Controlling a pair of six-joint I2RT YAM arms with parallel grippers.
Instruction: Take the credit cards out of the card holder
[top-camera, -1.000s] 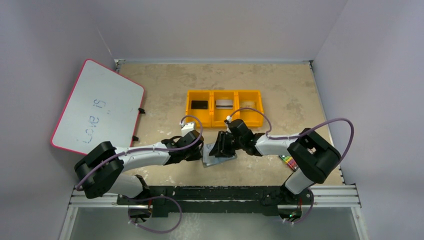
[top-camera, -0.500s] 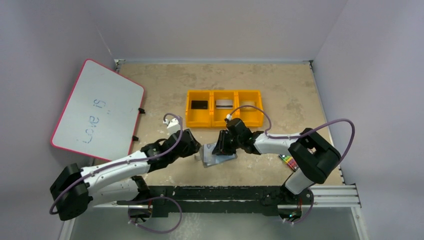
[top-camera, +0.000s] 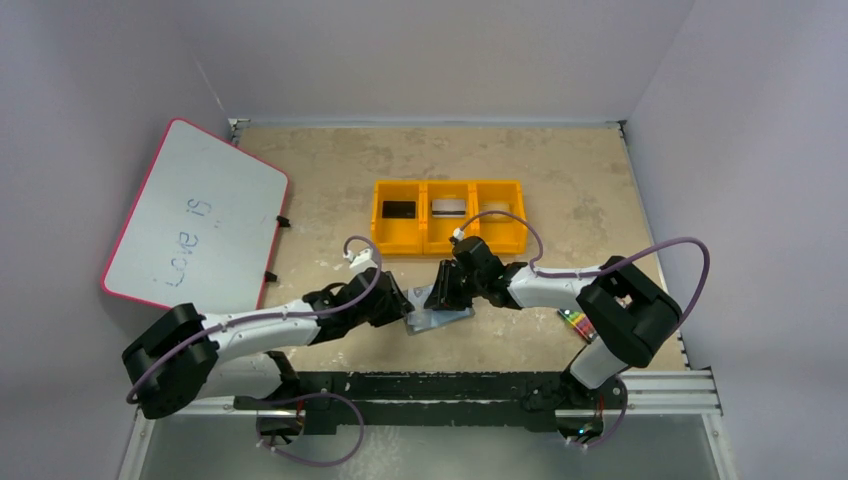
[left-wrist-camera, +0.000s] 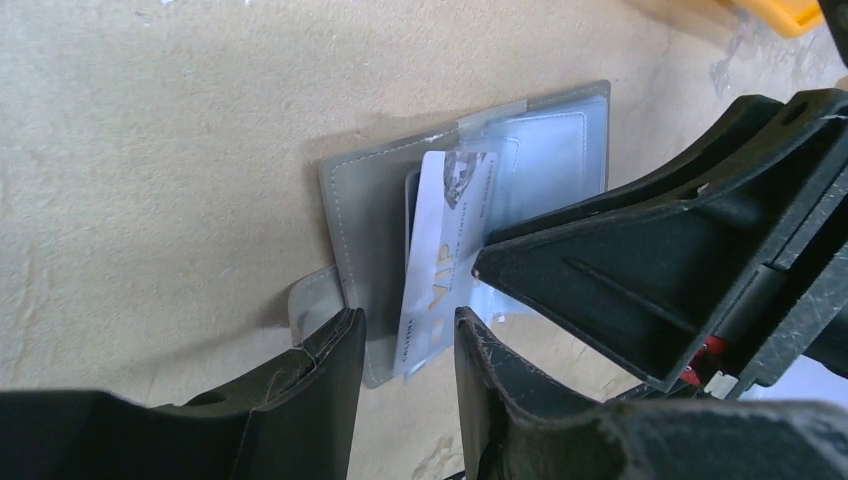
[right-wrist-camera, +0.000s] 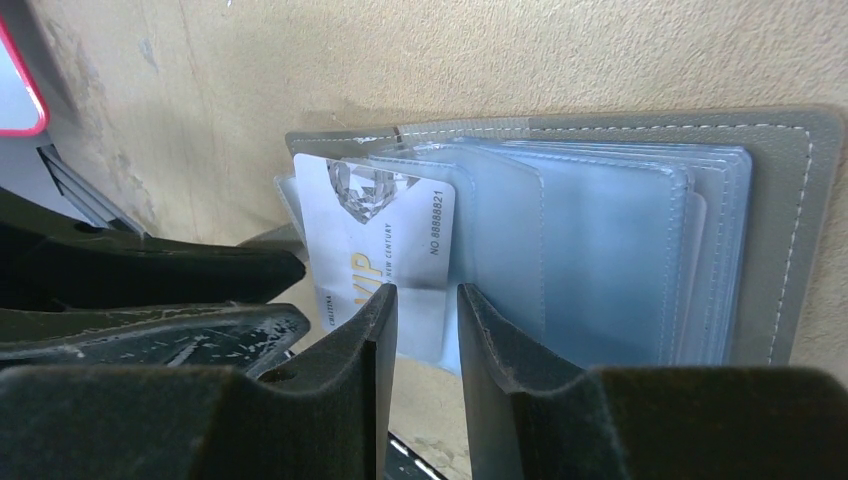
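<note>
Card holder (left-wrist-camera: 355, 210) lies open near the tabletop (top-camera: 560, 180) near edge. Left claw (left-wrist-camera: 406, 315), apart, straddles the white credit card (left-wrist-camera: 440, 270); right claw (right-wrist-camera: 425, 292), apart, sits at the clear sleeves (right-wrist-camera: 600, 250).

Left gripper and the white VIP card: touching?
Cannot tell. Left wrist view: the white VIP card ends between the open fingers of the left gripper. A gap shows beside one finger, but its other edge meets the second finger's outline, contact unclear.

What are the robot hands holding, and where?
Can't tell for sure. Fingers of the left gripper sit either side of the white card at its sticking-out end; those of the right gripper straddle a clear sleeve.
</note>
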